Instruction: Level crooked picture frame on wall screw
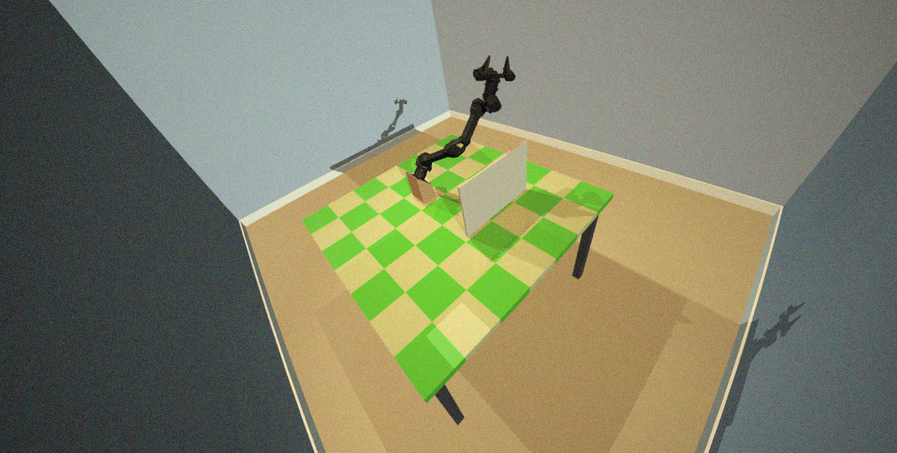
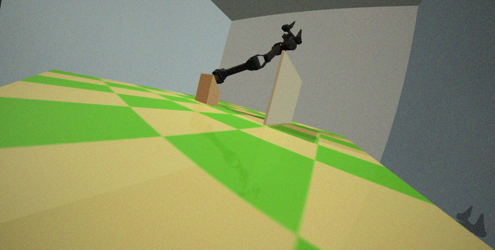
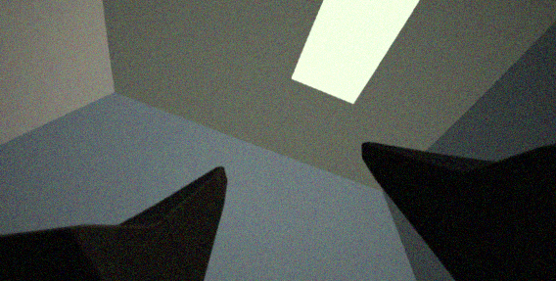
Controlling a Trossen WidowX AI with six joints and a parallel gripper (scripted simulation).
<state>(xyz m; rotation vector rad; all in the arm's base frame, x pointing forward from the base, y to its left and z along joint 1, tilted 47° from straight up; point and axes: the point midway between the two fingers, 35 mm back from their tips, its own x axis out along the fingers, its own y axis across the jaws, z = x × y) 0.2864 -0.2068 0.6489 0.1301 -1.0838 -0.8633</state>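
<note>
The picture frame and its screw are not visible in any view. A pale upright panel (image 1: 496,189) (image 2: 285,92) stands on the checkered table, with one broad face and a thin edge showing. Its face toward the arm's base is hidden, so whether anything hangs there and how it tilts cannot be told. My gripper (image 1: 497,57) (image 2: 297,25) (image 3: 294,162) is open and empty, high above the panel's top edge. Its fingers point upward, and the wrist view shows only walls, ceiling and a bright ceiling light between and beyond them.
A brown wooden block (image 1: 419,187) (image 2: 205,89) stands on the green and tan table (image 1: 439,291) (image 2: 86,119) beside the arm's base. The arm reaches from there up over the panel. Room walls surround the table.
</note>
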